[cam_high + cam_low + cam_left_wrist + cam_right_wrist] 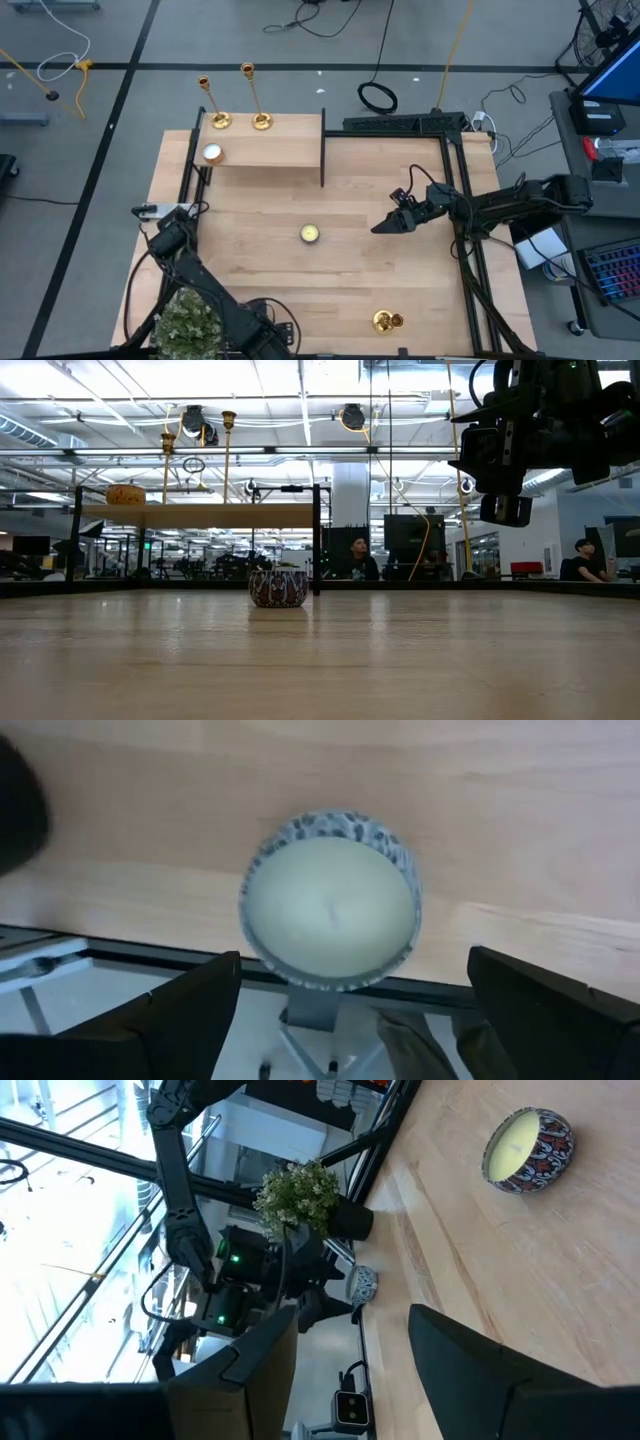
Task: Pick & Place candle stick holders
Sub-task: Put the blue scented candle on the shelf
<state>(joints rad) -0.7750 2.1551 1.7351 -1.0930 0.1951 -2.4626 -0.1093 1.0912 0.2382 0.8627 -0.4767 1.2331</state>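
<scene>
Meanwhile, two brass candle stick holders (pixel 240 96) upright on raised shelf (pixel 290 152), likely their target; third (pixel 387 321) lying at near table edge. Left gripper (pixel 200 208) wide open over white tealight (pixel 212 153). Right gripper (pixel 383 227) half-open, empty, hovering mid-table near patterned candle (pixel 310 234).

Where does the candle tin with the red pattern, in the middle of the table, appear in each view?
High view: the candle tin sits at the table's centre.
Low view: left of centre, on the far wood.
Right wrist view: upper right corner.
Left wrist view: not in it; a grey-spotted tin shows there.
Shared landmark: the light wooden table top.
</scene>
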